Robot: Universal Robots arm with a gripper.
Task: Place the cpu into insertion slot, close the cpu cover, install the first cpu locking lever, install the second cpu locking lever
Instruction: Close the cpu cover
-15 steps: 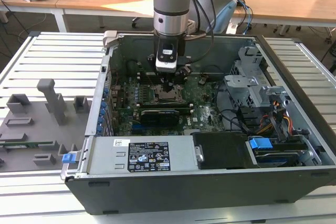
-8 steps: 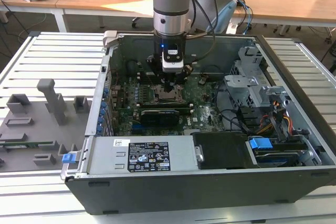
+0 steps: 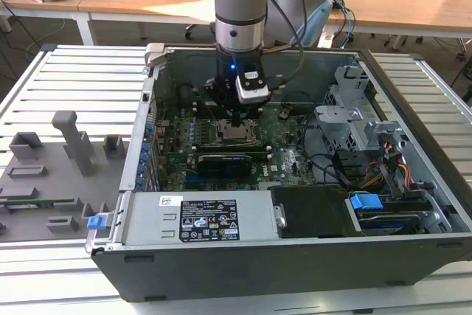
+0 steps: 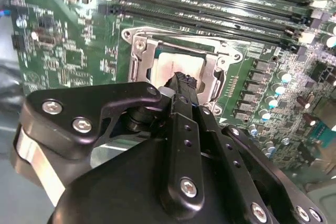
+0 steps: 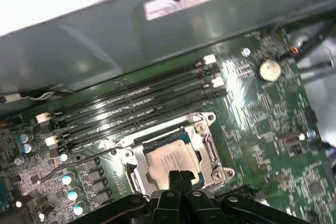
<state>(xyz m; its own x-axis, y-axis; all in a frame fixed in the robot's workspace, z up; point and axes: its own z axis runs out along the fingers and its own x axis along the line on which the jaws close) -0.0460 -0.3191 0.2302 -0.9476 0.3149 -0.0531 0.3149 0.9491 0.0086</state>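
- A grey tray (image 3: 44,182) with blocky holders lies on the slatted metal counter (image 3: 74,71). In the exterior view it is at 9 o'clock from the open computer case (image 3: 295,256).
- A small blue tab (image 3: 97,220) sticks out at the case's corner, at about 8 o'clock.
- Inside the case lies the green board (image 3: 291,158). The insertion slot (image 3: 234,136) sits near the board's middle. A long black card slot (image 3: 225,161) lies just beside it at 6 o'clock.
- The arm (image 3: 240,5) comes straight down from 12 o'clock. Its pincer (image 3: 234,117) (image 4: 181,81) (image 5: 178,176) hangs right over the insertion slot.
- In both wrist views the cpu (image 4: 173,66) (image 5: 168,158) lies inside the slot, pale grey side up.
- The cpu cover (image 4: 219,74) (image 5: 208,148) lies down flat around the cpu like a picture frame.
- The pincer is clenched. Its two black tips are pressed together with nothing between them. They sit at the cpu's edge, and I cannot tell if they touch it.
- In the first wrist view, long black memory slots (image 5: 136,103) run beside the socket.
- At 3 o'clock from the slot in the exterior view stand a metal cage (image 3: 346,119) and coloured cables (image 3: 387,160).
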